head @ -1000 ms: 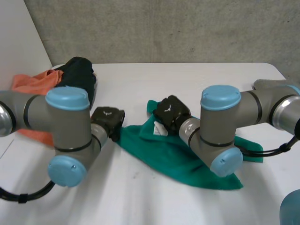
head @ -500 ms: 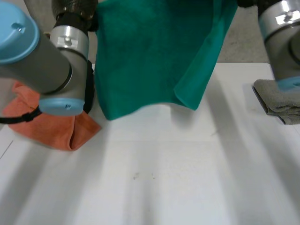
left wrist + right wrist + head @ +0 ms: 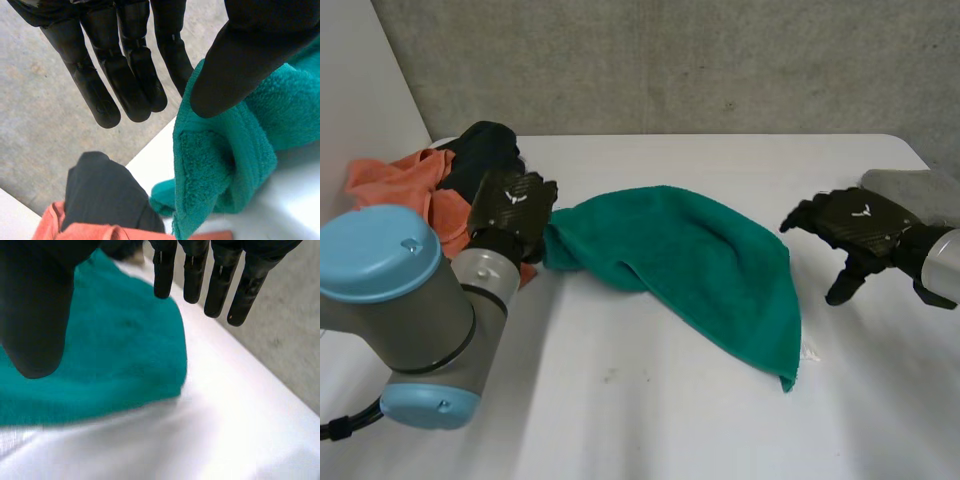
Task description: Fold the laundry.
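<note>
A green towel (image 3: 690, 250) lies spread and rumpled across the middle of the white table (image 3: 650, 400). My left hand (image 3: 515, 205) is at the towel's left end, where the cloth bunches up. In the left wrist view the towel (image 3: 225, 165) runs up between the thumb and the straight fingers (image 3: 125, 75), which pinch its edge. My right hand (image 3: 855, 225) hovers to the right of the towel, apart from it, fingers spread. In the right wrist view its thumb (image 3: 30, 305) and fingers stand apart with nothing between them, and the towel (image 3: 100, 355) lies below.
An orange cloth (image 3: 395, 180) and a black cloth (image 3: 485, 150) are heaped at the table's far left, just behind my left hand. A folded grey cloth (image 3: 910, 185) sits at the right edge behind my right hand. The table's near half is bare.
Both hands lifted the towel high off the table, then brought it down. It now lies spread out. My right hand has let go and moved off to the right.
</note>
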